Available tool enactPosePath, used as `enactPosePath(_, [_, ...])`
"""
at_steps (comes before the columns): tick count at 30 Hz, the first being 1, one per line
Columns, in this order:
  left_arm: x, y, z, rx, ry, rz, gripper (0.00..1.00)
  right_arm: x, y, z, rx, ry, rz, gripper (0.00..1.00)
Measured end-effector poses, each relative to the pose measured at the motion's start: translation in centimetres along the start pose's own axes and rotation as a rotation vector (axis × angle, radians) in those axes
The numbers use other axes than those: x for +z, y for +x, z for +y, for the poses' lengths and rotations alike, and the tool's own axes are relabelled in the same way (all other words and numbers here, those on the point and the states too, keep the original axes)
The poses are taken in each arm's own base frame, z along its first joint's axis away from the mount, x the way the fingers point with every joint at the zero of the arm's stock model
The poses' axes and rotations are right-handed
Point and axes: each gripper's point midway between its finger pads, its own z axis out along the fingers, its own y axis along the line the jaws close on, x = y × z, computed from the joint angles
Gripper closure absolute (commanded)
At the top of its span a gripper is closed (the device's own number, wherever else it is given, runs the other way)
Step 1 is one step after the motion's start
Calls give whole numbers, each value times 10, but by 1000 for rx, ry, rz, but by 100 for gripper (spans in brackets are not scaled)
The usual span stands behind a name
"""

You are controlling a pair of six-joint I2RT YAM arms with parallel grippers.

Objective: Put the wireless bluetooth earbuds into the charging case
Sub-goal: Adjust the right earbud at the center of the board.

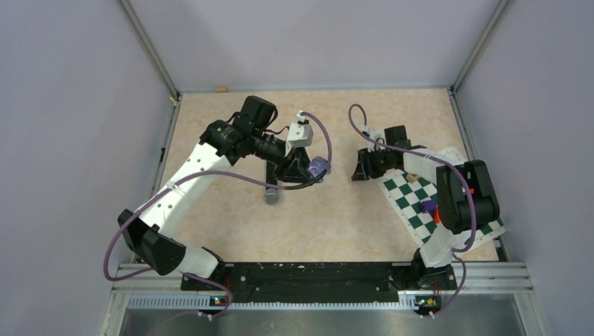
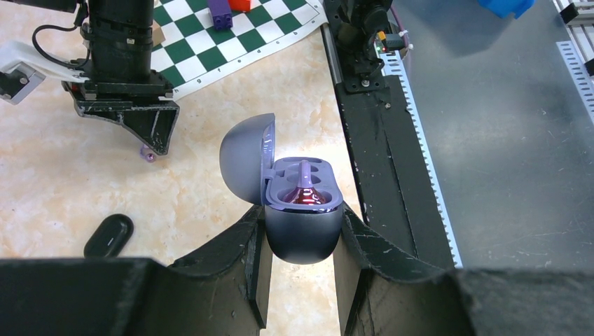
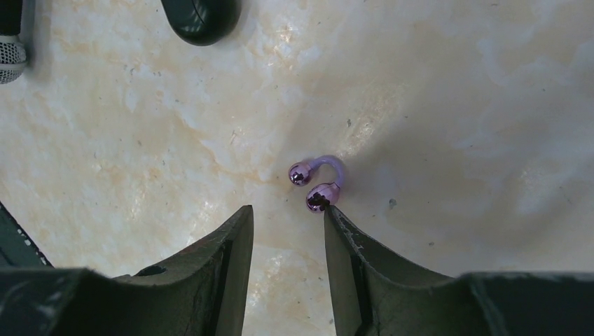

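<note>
The left gripper (image 2: 301,214) is clenched on the lower shell of the case (image 2: 302,238), one finger pressed to each side, and holds it off the table (image 3: 455,105) with the opening facing the wrist camera. The case's lid (image 2: 244,157) is swung back on its hinge to the left. One earbud (image 2: 305,190), shiny purple and red, sits in a pocket of the case's insert; the pocket beside it cannot be made out clearly. The other earbud (image 3: 319,197), a small purple open ring with two shiny balls at its ends, lies flat on the table well apart from the case, just ahead of the tip of one finger of the right gripper (image 3: 287,210). That gripper's jaws are released and parted, with only bare tabletop in the gap; the ring lies outside the gap, and whether the fingertip touches it cannot be told. A black oval piece (image 2: 108,235) lies on the table near both grippers, and the mesh head of a microphone (image 3: 8,59) shows at the edge of the right wrist view. Behind the right gripper lies a green and white checked mat (image 2: 210,49) carrying a purple block (image 2: 220,12) and a red block (image 2: 242,3)
</note>
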Motion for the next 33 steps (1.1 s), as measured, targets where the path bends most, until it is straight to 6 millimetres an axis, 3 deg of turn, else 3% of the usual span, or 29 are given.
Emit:
enactPosePath(8, [0, 0, 0, -1, 3, -2, 100, 7, 6, 10, -1, -48, 23, 57])
enactPosePath(23, [0, 0, 0, -1, 3, -2, 100, 22, 10, 54, -61, -173, 55, 58])
enactPosePath(28, [0, 0, 0, -1, 3, -2, 100, 10, -15, 61, -79, -198, 2, 67])
enactPosePath(33, [0, 0, 0, -1, 3, -2, 100, -22, -58, 52, -112, -164, -118, 74])
